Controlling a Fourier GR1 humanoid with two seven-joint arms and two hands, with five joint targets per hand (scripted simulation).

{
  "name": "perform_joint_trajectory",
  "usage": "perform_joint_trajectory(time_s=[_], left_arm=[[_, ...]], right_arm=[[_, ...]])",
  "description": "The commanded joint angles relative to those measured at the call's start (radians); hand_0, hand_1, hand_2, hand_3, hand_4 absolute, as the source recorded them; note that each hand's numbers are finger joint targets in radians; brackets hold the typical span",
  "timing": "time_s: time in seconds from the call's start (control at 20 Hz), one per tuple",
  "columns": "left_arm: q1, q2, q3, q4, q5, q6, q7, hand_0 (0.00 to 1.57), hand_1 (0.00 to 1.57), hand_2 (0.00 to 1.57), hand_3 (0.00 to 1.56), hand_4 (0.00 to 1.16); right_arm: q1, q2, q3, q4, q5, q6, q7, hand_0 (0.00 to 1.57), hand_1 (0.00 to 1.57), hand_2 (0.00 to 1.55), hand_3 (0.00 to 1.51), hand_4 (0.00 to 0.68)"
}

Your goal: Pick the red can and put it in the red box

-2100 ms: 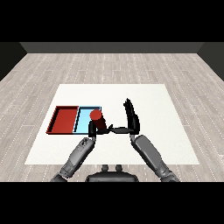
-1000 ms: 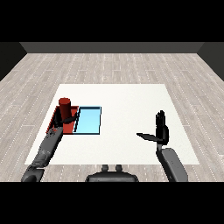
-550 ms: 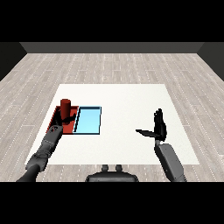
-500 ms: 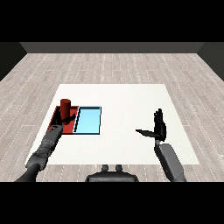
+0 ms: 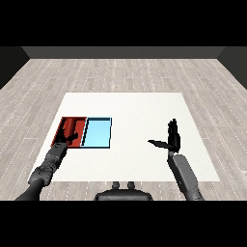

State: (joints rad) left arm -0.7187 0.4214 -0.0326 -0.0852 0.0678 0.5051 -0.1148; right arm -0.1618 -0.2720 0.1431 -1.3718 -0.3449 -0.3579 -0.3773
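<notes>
The fingers of the left hand (image 5: 66,138) are seen spread and relaxed over the near edge of the red tray (image 5: 65,126), with nothing grasped; its grey forearm (image 5: 47,166) is extended back toward 7 o'clock. The red can (image 5: 75,127) is found inside the red tray, though its outline is hard to separate from the tray floor — whether it is upright cannot be told. The light blue tray (image 5: 98,132) is set touching the red one at its 3 o'clock side. The right hand (image 5: 171,137) is held open, fingers straight, thumb out toward 9 o'clock, well apart from both trays above the white table (image 5: 135,106)
</notes>
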Motion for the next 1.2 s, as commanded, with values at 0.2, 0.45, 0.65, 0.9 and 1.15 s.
perform_joint_trajectory(time_s=[0.2, 0.45, 0.65, 0.9, 1.15], left_arm=[[-0.004, 0.047, 0.001, 0.064, -0.010, -0.153, 0.063, 0.00, 0.00, 0.00, 0.00, 0.00], [0.023, 0.038, -0.002, 0.044, -0.019, -0.120, -0.003, 0.00, 0.00, 0.00, 0.00, 0.00], [0.016, 0.022, 0.074, -0.046, 0.053, -0.086, -0.151, 0.00, 0.00, 0.00, 0.00, 0.00], [-0.008, 0.048, 0.157, -0.186, 0.142, -0.239, -0.311, 1.36, 1.36, 1.25, 0.00, 0.00], [0.066, 0.002, 0.160, -0.356, 0.184, -0.375, -0.431, 0.00, 0.00, 0.00, 0.00, 0.00]], right_arm=[[0.020, 0.004, -0.029, 0.028, -0.009, 0.052, -0.069, 0.00, 0.00, 0.00, 0.00, 0.000], [0.000, 0.017, -0.030, 0.028, -0.013, 0.058, -0.057, 0.00, 0.00, 0.00, 0.00, 0.000], [-0.009, 0.012, -0.048, 0.045, -0.016, 0.074, -0.076, 0.00, 0.00, 0.00, 0.00, 0.000], [0.038, 0.010, -0.029, -0.045, -0.030, 0.104, -0.063, 0.00, 0.00, 0.00, 0.00, 0.000], [0.010, 0.011, -0.003, -0.065, -0.011, 0.119, -0.050, 0.00, 0.00, 0.00, 0.00, 0.000]])
